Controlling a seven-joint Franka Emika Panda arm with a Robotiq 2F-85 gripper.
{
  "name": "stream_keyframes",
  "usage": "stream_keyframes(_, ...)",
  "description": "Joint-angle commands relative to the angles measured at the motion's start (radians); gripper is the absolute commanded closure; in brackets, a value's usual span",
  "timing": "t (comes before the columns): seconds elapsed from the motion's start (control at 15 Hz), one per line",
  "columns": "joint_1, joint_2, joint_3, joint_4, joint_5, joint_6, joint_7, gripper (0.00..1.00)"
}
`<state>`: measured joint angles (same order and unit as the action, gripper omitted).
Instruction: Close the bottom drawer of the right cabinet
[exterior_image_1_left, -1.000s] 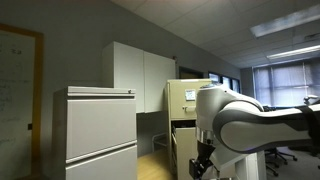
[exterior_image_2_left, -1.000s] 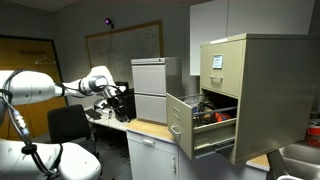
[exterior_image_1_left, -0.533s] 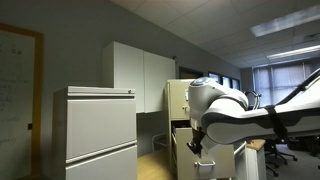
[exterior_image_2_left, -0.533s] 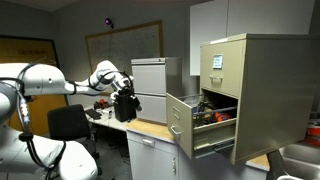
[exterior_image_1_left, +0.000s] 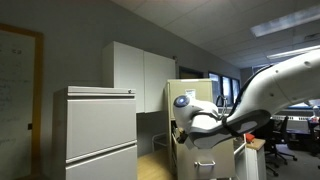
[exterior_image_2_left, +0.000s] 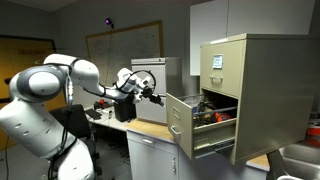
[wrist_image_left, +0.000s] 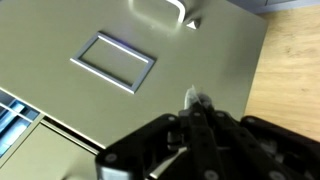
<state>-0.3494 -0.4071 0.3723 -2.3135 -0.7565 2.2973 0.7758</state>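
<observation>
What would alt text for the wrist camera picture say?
A beige drawer front fills the frame, with a rectangular label holder and a metal pull at the top. The dark gripper, apparently closed, points at it from below; a wooden surface lies right.

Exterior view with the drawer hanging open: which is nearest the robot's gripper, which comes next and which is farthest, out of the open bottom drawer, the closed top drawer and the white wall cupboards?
From the gripper:
1. bottom drawer, just to its right and pulled out toward it.
2. top drawer, higher up and set back.
3. white wall cupboards, highest, on the wall behind.
</observation>
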Motion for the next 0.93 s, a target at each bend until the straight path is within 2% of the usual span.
stream_keyframes(0.0,0.005,0.249,-0.074,0.177,-0.278,0.012,0.132,1.00)
stream_keyframes(0.07,-0.083,0.284,-0.018,0.215,-0.337,0.027,0.143,1.00)
stream_keyframes(0.2,-0.091,0.331,-0.035,0.270,-0.480,0.015,0.204,1.00)
stream_keyframes(0.27,0.035,0.372,-0.163,0.313,-0.550,-0.014,0.245,1.00)
stream_keyframes(0.4,0.072,0.431,-0.243,0.399,-0.607,-0.016,0.312,1.00)
stream_keyframes(0.47,-0.009,0.462,-0.189,0.447,-0.608,-0.006,0.328,1.00)
stream_keyframes(0.53,0.001,0.493,-0.217,0.495,-0.614,-0.004,0.342,1.00)
stream_keyframes(0.6,0.086,0.523,-0.319,0.545,-0.607,-0.004,0.344,1.00)
stream_keyframes(0.87,0.121,0.629,-0.423,0.712,-0.584,0.031,0.336,1.00)
